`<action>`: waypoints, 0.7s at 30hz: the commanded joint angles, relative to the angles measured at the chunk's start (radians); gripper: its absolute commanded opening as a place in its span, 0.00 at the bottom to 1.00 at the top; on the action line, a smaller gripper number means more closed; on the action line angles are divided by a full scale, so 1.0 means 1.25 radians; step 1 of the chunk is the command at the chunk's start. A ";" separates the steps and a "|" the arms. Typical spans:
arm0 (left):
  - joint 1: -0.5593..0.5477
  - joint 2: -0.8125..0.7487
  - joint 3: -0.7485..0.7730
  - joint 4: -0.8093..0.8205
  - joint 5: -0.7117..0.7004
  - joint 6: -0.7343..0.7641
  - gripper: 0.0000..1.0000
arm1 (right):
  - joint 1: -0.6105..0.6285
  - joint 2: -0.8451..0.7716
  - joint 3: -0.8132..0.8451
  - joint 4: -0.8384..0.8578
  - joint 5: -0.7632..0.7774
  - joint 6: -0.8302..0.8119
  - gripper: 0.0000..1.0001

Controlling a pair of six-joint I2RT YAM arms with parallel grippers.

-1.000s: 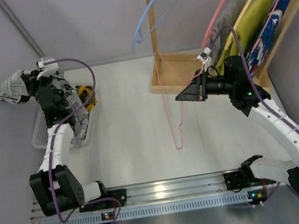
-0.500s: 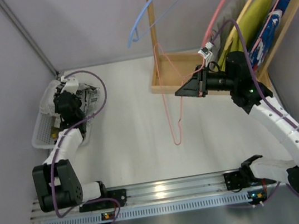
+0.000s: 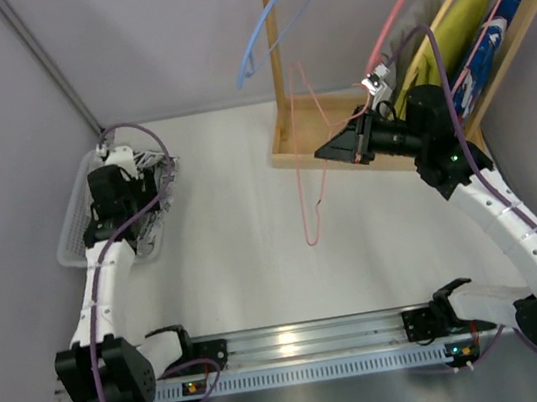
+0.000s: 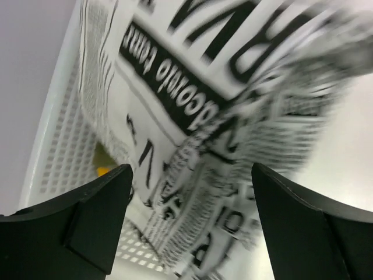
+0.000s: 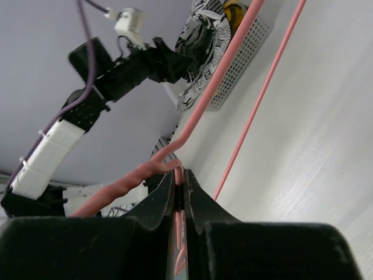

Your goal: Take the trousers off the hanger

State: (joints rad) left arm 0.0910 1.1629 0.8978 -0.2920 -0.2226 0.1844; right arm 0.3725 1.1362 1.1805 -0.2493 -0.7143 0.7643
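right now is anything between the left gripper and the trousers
Nothing visible does. The left gripper is open, and the trousers show directly beyond its fingers, draped over the white basket, with nothing across them.

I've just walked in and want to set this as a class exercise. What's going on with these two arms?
The trousers are already off the hanger. They lie bunched in the white basket at the table's left edge, and the left gripper hangs over them with its jaws wide open. The right gripper is shut on the bare pink hanger and holds it above the table, near the wooden clothes rack.
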 commanded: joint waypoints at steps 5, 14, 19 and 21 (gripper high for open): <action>0.003 -0.203 0.203 -0.123 0.411 -0.173 0.94 | 0.016 -0.007 0.026 0.020 0.106 0.033 0.00; -0.092 -0.243 0.244 -0.143 0.651 -0.185 0.98 | 0.020 0.026 0.027 0.022 0.229 0.081 0.00; -0.330 -0.202 0.256 -0.171 0.491 -0.051 0.98 | 0.023 0.058 0.057 -0.013 0.300 0.099 0.00; -0.404 -0.170 0.281 -0.195 0.438 0.001 0.98 | 0.025 0.063 0.063 -0.021 0.327 0.100 0.00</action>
State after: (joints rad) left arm -0.3000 0.9051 1.2114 -0.4854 0.4301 0.0589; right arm 0.3843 1.2137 1.1873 -0.2855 -0.3931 0.8745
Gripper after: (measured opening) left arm 0.984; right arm 0.034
